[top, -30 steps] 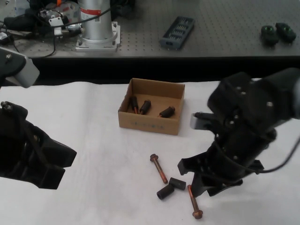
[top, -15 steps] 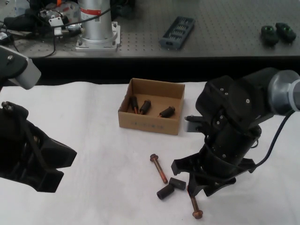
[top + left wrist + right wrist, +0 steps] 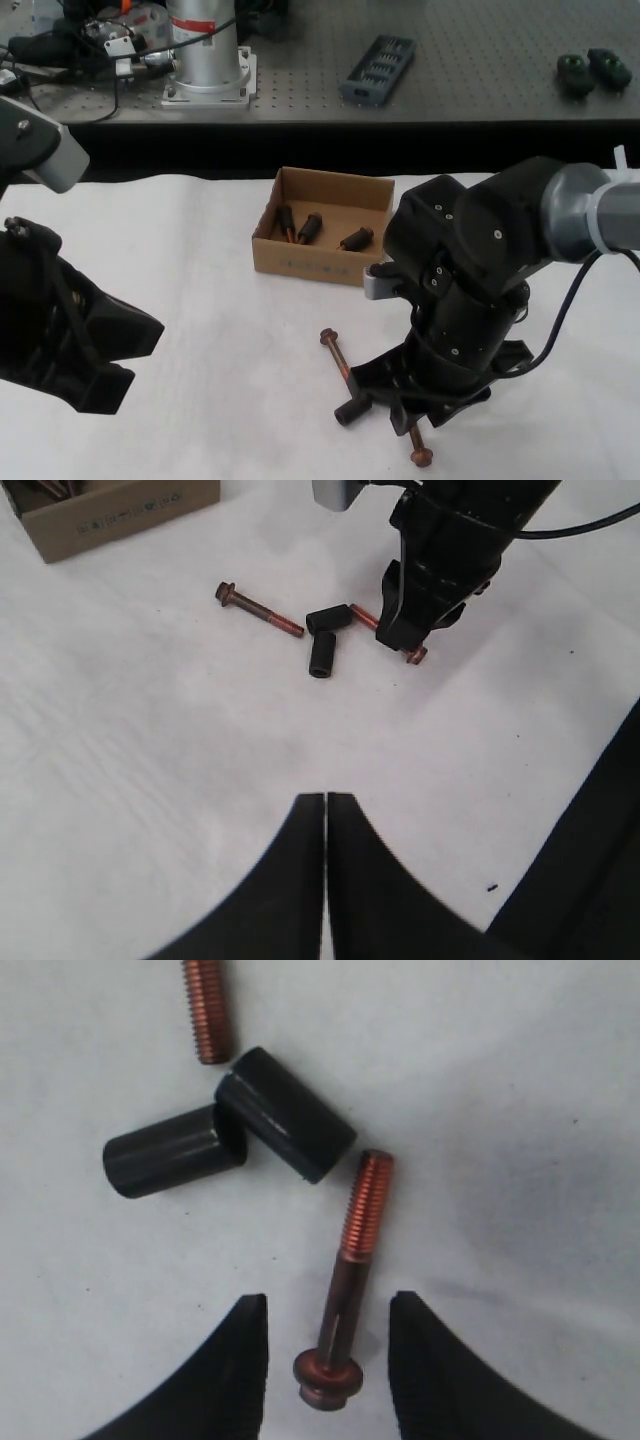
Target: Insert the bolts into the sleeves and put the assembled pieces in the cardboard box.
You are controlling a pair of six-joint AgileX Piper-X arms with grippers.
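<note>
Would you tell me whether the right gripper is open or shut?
Open: the right gripper straddles the bolt, with gaps on both sides.

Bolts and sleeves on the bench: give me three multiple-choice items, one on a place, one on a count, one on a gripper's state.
1. Where is the right gripper?
A. Over the cardboard box.
B. Astride a loose bolt, near its head.
C. Clamped on a sleeve.

2. How many loose sleeves lie on the white sheet?
A. One.
B. Two.
C. Four.

3. How does the left gripper stand?
A. Shut and empty.
B. Wide open.
C. Shut on a bolt.

Answers:
1 B: its open fingers flank the bolt's shank in the right wrist view.
2 B: two dark sleeves lie together beside the bolts.
3 A: its fingers meet with nothing between them.
</note>
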